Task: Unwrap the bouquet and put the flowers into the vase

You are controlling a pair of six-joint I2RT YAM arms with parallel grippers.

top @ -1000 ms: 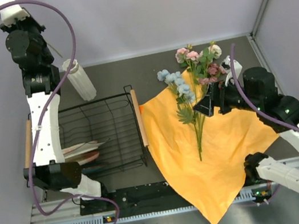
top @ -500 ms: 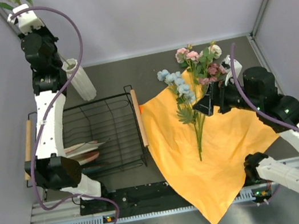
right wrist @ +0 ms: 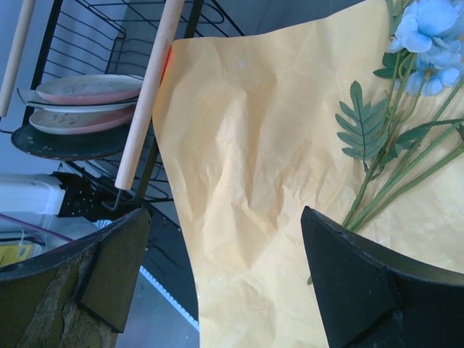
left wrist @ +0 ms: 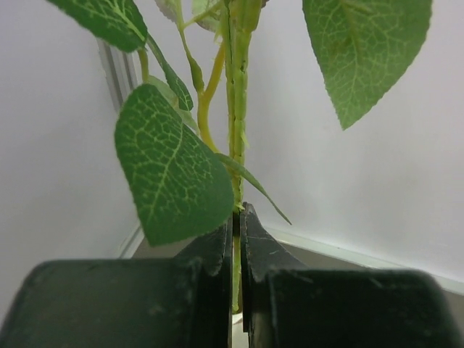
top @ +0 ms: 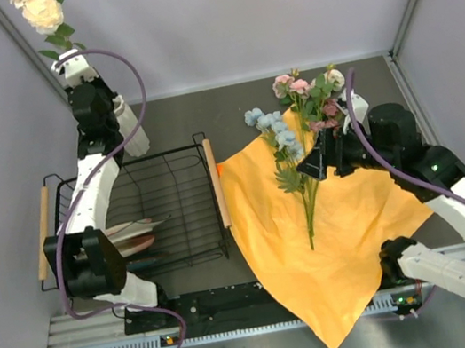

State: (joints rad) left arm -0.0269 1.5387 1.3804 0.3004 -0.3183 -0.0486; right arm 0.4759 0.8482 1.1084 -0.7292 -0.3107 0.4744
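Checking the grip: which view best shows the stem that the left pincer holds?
The left wrist view: close up, the green stem is clamped in the shut left pincer. The top view shows its cream rose high at the far left, but the grip there is too small to judge. The right wrist view does not show it.

Lab test booth — bare grey walls point(top: 275, 4), aluminium mounting rail point(top: 88, 324)

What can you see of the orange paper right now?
The orange paper lies unfolded on the table, thin, creased and rumpled. Its left corner reaches the dish rack's wooden handle; its near corner drapes past the table's front edge. Flower stems rest on its far half, most blooms beyond its edge.
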